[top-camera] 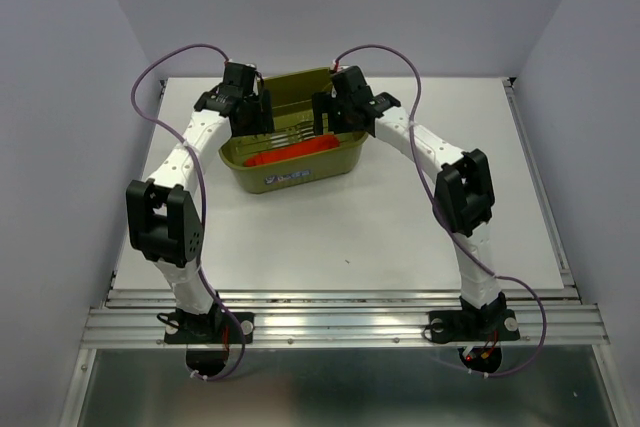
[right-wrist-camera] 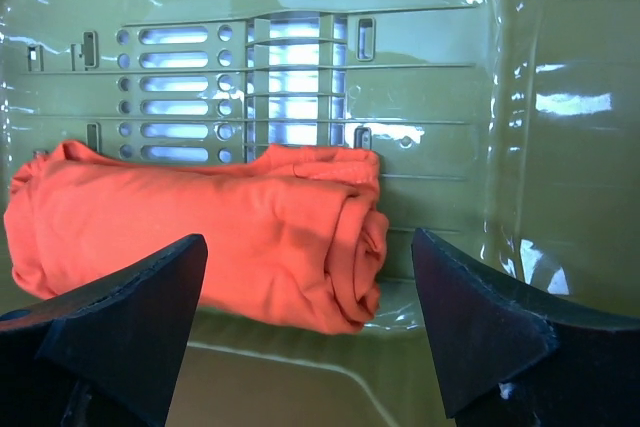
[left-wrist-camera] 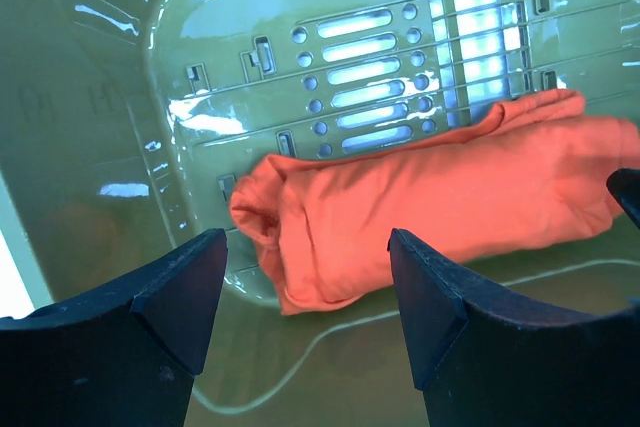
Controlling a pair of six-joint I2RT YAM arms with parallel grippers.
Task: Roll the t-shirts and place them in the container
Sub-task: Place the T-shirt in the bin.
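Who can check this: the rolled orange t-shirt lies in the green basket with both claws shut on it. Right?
Wrong in one point: the rolled t-shirt does lie in the basket, but the left claw and right claw are open, gripping nothing, as both wrist views show.

1. Left arm (top-camera: 193, 144) had white link shells, black joint housings and a looping purple cable (top-camera: 134, 93).
2. Right arm (top-camera: 428, 150) was finished alike.
3. Left gripper (left-wrist-camera: 307, 237) bore dark, matte, wedge-shaped fingers (left-wrist-camera: 110, 347).

Plain orange-red t-shirt (right-wrist-camera: 200, 237); olive-green basket (top-camera: 335, 164), its slotted floor glowing pale blue-white. Left hand (left-wrist-camera: 305, 282) and right hand (right-wrist-camera: 308, 252) black. Arms (top-camera: 430, 152) white, cables (top-camera: 150, 72) purple, table (top-camera: 350, 237) off-white.
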